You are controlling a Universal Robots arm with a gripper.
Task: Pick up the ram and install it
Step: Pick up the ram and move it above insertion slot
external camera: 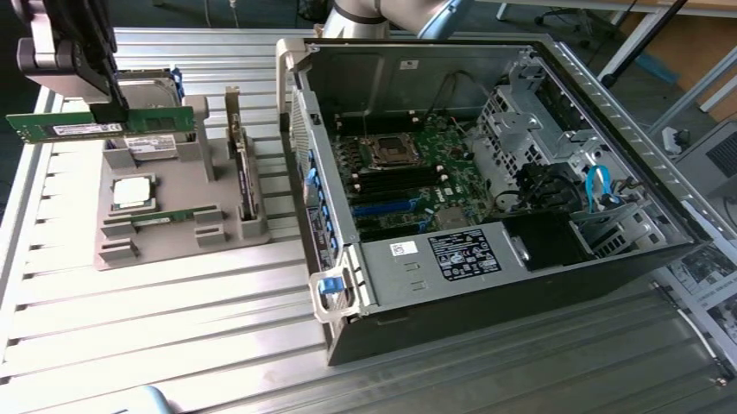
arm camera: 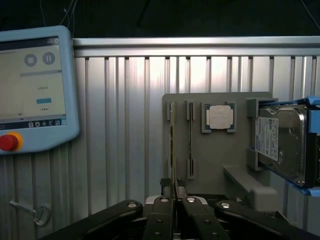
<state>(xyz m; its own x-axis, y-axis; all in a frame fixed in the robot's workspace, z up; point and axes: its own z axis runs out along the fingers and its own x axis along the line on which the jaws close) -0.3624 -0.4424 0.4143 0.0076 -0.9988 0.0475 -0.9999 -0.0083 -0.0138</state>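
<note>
The ram (external camera: 86,126), a long thin green board with a white sticker, hangs level above the near end of the grey fixture tray (external camera: 173,246) at the exterior view's left. My gripper (external camera: 110,110) is shut on it from above, near its middle. In the wrist view the ram (arm camera: 172,150) appears edge-on as a thin line running out from between the black fingertips (arm camera: 165,186) of my gripper (arm camera: 173,189). It lies over one slot of the tray (arm camera: 220,160).
The tray also holds a second green stick (external camera: 161,216), a square silver processor (external camera: 130,194) and a hard drive (arm camera: 280,142). The open computer case (external camera: 345,285) with its motherboard (external camera: 403,172) stands to the exterior view's right. A teach pendant (arm camera: 35,90) and a key (arm camera: 35,212) lie on the ribbed table.
</note>
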